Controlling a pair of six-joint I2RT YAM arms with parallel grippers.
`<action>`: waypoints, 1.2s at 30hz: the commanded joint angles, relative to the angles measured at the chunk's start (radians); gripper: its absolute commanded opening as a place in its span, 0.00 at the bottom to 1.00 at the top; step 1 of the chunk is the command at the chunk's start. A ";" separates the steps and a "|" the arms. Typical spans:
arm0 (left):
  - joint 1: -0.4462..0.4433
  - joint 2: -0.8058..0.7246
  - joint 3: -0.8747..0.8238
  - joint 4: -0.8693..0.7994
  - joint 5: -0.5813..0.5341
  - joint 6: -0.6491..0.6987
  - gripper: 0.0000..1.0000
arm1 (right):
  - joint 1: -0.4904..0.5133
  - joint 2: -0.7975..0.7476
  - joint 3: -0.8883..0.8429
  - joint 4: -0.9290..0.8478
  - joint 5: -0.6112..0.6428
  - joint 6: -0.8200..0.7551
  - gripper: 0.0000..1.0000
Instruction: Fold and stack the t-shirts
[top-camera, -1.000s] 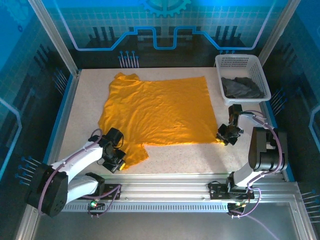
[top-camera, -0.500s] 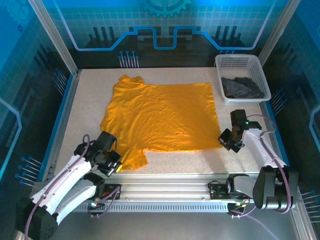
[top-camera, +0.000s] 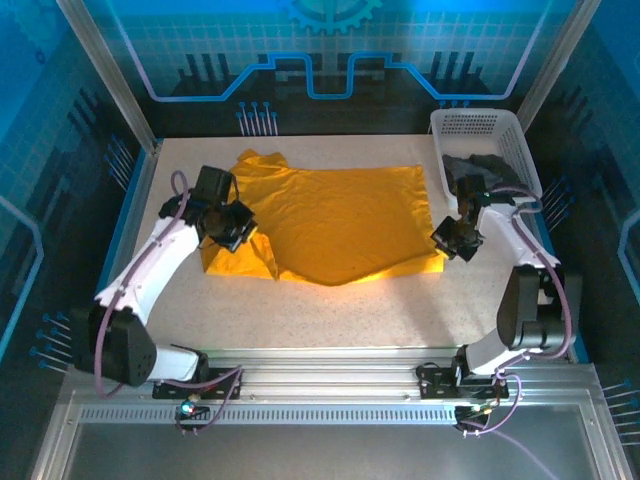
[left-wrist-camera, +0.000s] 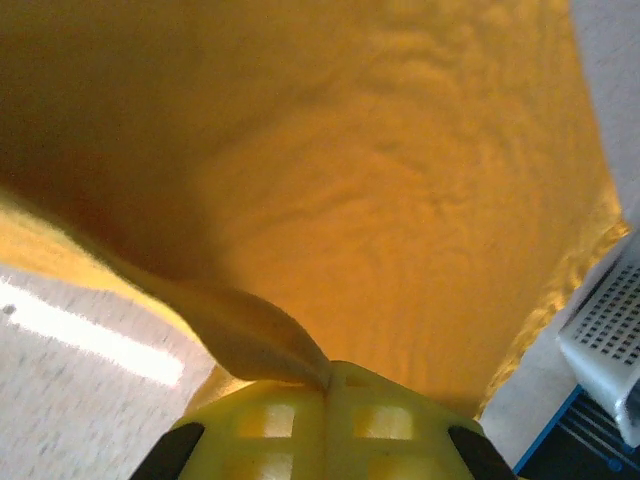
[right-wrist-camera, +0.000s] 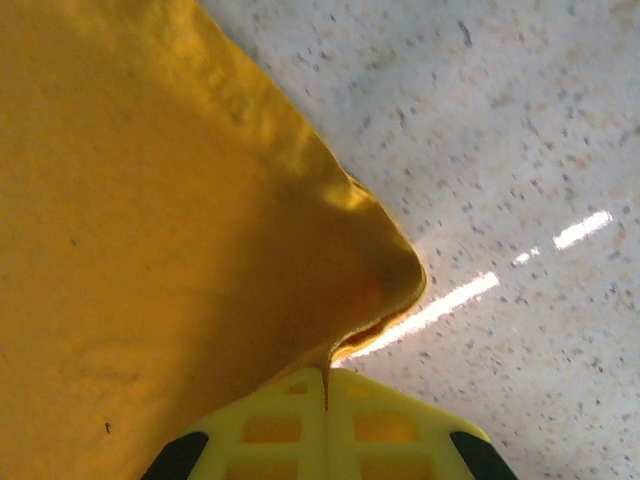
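The orange t-shirt (top-camera: 340, 215) lies mid-desk (top-camera: 380, 310), its near edge raised and being folded back. The left fingers (left-wrist-camera: 300, 445) pinch that edge, and the right fingers (right-wrist-camera: 390, 400) pinch the near-right corner. Bare desk lies in front. The grey t-shirt (top-camera: 485, 178) sits in the white basket (top-camera: 480, 122).

The orange t-shirt (left-wrist-camera: 400, 200) is soft matt cloth, finely creased ahead of the left claw (left-wrist-camera: 328, 378), whose fingers (left-wrist-camera: 270, 420) are matt yellow plastic. Beside the right claw (right-wrist-camera: 325, 380) the bench (right-wrist-camera: 520, 150) is smooth, speckled and faintly glossy.
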 joint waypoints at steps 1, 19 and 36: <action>0.045 0.063 0.060 0.010 -0.014 0.110 0.00 | -0.010 0.064 0.085 -0.024 -0.005 0.021 0.00; 0.120 0.223 0.153 0.066 -0.058 0.179 0.00 | -0.011 0.288 0.254 -0.016 0.026 0.047 0.00; 0.144 0.201 0.095 0.163 -0.058 0.368 0.67 | 0.018 0.280 0.296 -0.031 0.071 -0.085 0.47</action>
